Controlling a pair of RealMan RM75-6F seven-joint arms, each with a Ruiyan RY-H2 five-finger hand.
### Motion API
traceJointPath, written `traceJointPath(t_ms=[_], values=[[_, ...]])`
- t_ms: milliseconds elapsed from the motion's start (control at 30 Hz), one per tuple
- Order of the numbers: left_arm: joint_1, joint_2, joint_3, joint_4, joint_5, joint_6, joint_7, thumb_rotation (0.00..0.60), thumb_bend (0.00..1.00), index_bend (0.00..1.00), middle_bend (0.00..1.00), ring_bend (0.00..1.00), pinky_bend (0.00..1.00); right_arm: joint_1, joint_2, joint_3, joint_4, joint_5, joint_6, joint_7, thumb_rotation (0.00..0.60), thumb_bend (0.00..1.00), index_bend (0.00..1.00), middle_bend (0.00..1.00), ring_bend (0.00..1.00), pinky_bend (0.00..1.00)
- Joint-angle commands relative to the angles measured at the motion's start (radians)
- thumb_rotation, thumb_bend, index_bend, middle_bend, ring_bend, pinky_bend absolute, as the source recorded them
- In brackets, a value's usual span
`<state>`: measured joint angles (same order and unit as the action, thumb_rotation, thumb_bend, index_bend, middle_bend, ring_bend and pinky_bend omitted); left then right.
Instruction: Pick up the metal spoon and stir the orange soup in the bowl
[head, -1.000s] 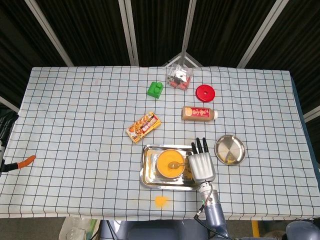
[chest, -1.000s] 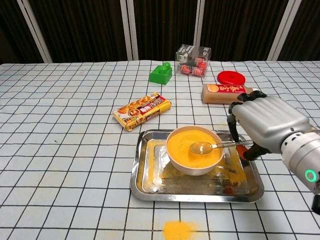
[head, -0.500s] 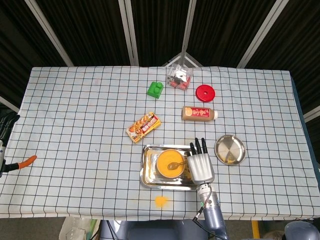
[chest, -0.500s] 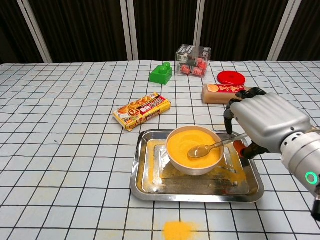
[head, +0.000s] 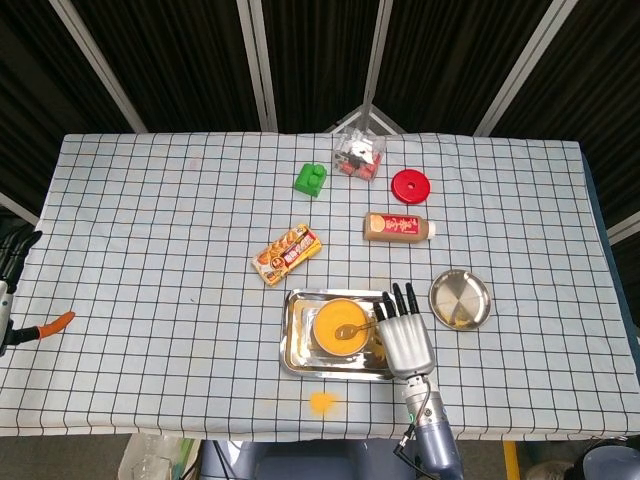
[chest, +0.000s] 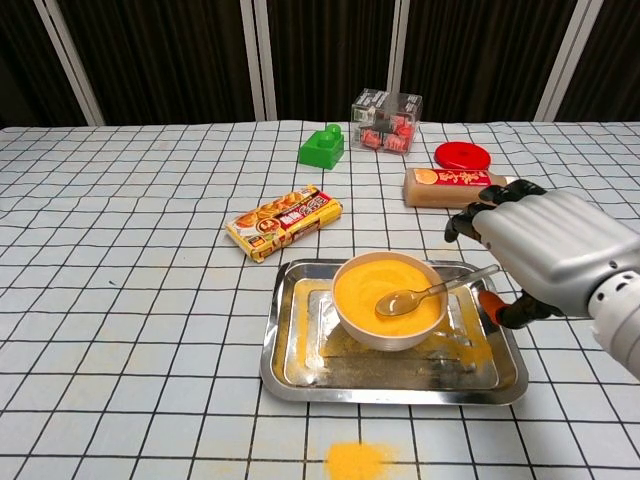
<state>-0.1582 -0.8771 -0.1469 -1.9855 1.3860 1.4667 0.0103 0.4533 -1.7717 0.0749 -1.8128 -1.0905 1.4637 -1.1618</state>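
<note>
Far left edge, head view: left hand (head: 12, 262) barely in frame, mostly cut off; cannot tell how its fingers lie. Its orange-tipped thumb is in view.

Lower centre: tray (chest: 285, 365) holds the bowl (chest: 389, 300) of orange soup. Spoon (chest: 420, 296) rests with its tip in the soup, handle leaning over the bowl's right rim.

Lower right: right hand (chest: 545, 250) has drawn back rightward since a second ago; the handle end, held then, now shows clear of the fingers (chest: 470, 218). Reads as a release, or a pause in stirring. Fingers curled; the palm side is hidden, so any remaining contact is uncertain.

Orange spill (chest: 357, 460) on the cloth, bottom centre.
</note>
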Motion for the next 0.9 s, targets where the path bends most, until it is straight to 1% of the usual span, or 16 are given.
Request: traceJointPath(t_ms=[33,200,367,467,900], values=[[0.0,0.0,0.0,0.0,-0.001,0.001,0.002,0.6,0.0,0.0,0.0,0.0,0.0,-0.006,0.0,-0.008,0.003,0.011,-0.004,0.007,0.6,0.49,0.23,0.17,0.0,0.0],[0.0,-0.001,-0.001,0.0,-0.003,0.002,0.003,0.6,0.0,0.0,0.0,0.0,0.0,-0.014,-0.015,-0.021,0.024,0.021,-0.011,0.019,0.6,0.49,0.26,0.17,0.0,0.0],[0.0,-0.001,-0.001,0.0,-0.003,0.001,0.003,0.6,0.0,0.0,0.0,0.0,0.0,-0.016,-0.019,-0.025,0.036,0.023,-0.012,0.023,0.6,0.49,0.36,0.17,0.0,0.0],[-0.001,-0.001,0.0,0.002,-0.007,-0.004,0.002,0.6,0.0,0.0,0.0,0.0,0.0,-0.019,-0.014,-0.026,0.035,0.024,-0.01,0.024,0.6,0.49,0.4,0.17,0.0,0.0],[-0.001,0.0,0.0,-0.001,-0.005,-0.002,0.001,0.6,0.0,0.0,0.0,0.0,0.0,-0.024,0.0,-0.032,0.0,0.009,-0.003,0.029,0.6,0.49,0.41,0.17,0.0,0.0]])
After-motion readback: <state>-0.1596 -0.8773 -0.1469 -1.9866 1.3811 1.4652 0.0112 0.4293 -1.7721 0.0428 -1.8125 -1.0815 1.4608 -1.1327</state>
